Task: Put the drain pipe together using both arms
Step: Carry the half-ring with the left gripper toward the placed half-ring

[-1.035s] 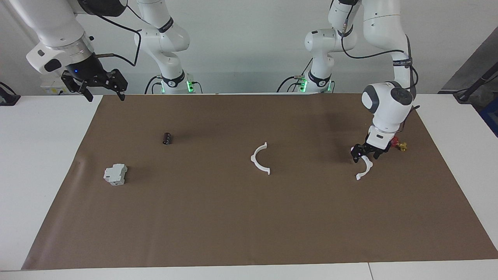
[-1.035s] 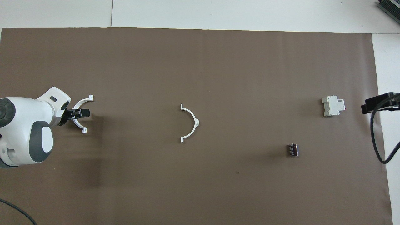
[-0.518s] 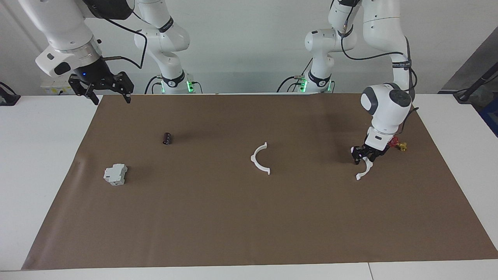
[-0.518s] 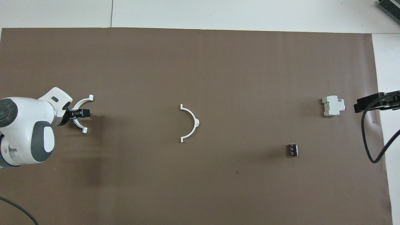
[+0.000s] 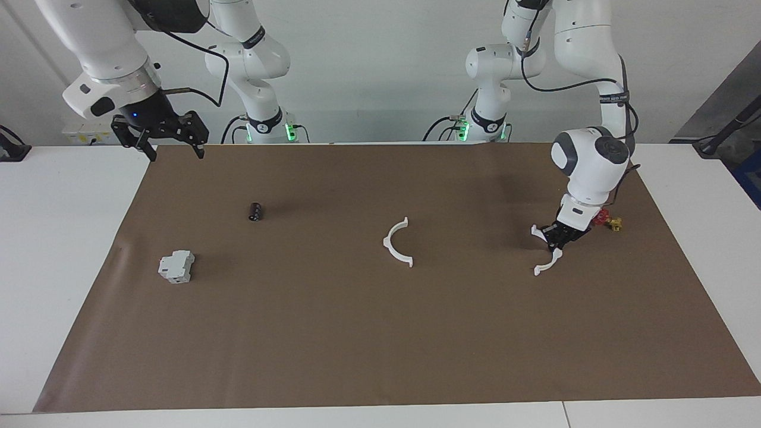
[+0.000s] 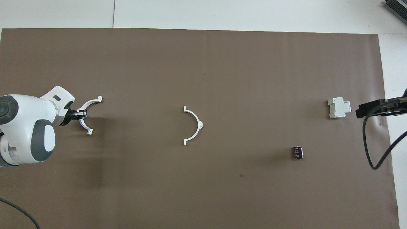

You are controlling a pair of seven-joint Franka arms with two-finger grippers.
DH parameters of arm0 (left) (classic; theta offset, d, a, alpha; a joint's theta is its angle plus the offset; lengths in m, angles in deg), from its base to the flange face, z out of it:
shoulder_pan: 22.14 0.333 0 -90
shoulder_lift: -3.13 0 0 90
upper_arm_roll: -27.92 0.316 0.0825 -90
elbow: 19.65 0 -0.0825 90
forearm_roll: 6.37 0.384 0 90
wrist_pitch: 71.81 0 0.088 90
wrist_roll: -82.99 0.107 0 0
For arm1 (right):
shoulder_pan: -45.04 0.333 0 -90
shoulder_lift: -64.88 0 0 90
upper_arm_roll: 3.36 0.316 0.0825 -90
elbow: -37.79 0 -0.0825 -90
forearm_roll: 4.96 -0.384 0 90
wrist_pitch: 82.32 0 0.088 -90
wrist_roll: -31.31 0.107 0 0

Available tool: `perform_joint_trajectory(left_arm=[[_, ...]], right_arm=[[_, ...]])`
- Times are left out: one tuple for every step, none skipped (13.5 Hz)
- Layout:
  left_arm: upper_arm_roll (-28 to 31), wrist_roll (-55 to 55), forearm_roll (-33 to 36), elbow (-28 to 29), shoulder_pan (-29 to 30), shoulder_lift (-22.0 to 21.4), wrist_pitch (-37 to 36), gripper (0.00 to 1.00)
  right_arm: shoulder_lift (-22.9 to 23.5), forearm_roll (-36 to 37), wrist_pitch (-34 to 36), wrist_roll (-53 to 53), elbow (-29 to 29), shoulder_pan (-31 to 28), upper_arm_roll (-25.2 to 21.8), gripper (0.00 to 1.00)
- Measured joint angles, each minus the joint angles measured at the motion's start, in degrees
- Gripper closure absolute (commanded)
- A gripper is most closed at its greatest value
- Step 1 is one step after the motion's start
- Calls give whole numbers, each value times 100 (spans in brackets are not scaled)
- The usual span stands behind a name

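One white half-ring (image 5: 544, 267) of the drain pipe is at the left arm's end of the brown mat. My left gripper (image 5: 556, 241) is shut on its middle and holds it low at the mat; I cannot tell whether it is off the surface. In the overhead view the gripper (image 6: 81, 113) pinches this half-ring (image 6: 90, 102), whose open side faces the table's middle. The second half-ring (image 5: 392, 248) lies free at the mat's middle (image 6: 195, 117). My right gripper (image 5: 172, 142) hangs open and empty, high over the mat's edge at the right arm's end.
A grey-white boxy block (image 5: 176, 266) lies at the right arm's end of the mat (image 5: 380, 333). A small dark cylinder (image 5: 255, 211) lies nearer the robots than the block. A red-and-yellow valve piece (image 5: 609, 222) sits beside the left wrist.
My left gripper has closed on the half-ring and shifted it a little toward the table's middle. My right gripper has moved only a little.
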State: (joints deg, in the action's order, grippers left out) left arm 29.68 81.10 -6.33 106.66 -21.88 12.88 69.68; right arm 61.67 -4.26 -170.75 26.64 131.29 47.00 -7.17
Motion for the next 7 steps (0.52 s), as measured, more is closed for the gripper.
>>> perform_joint_trajectory(left_arm=[[-14, -180, 0, -263, -31, -13, -355, 100], [-23, -472, 0, -518, -119, -32, -631, 100], [-30, -854, 0, -716, -278, -53, -812, 100], [-35, -1372, 1, -837, -528, -71, -925, 100], [-43, -1873, 3, -861, -807, -76, -955, 100], [-51, -2296, 4, -858, -1083, -73, -962, 100], [-55, -2676, 4, -857, -1336, -72, -965, 100]], right_arm=[[-2, 0, 0, 0, 0, 0, 0, 0], [-2, 0, 0, 0, 0, 0, 0, 0], [-3, 0, 0, 0, 0, 0, 0, 0], [-4, 0, 0, 0, 1, 0, 0, 0], [-4, 0, 0, 0, 2, 0, 0, 0], [-5, 0, -1, 0, 2, 0, 0, 0], [-5, 0, -1, 0, 2, 0, 0, 0]])
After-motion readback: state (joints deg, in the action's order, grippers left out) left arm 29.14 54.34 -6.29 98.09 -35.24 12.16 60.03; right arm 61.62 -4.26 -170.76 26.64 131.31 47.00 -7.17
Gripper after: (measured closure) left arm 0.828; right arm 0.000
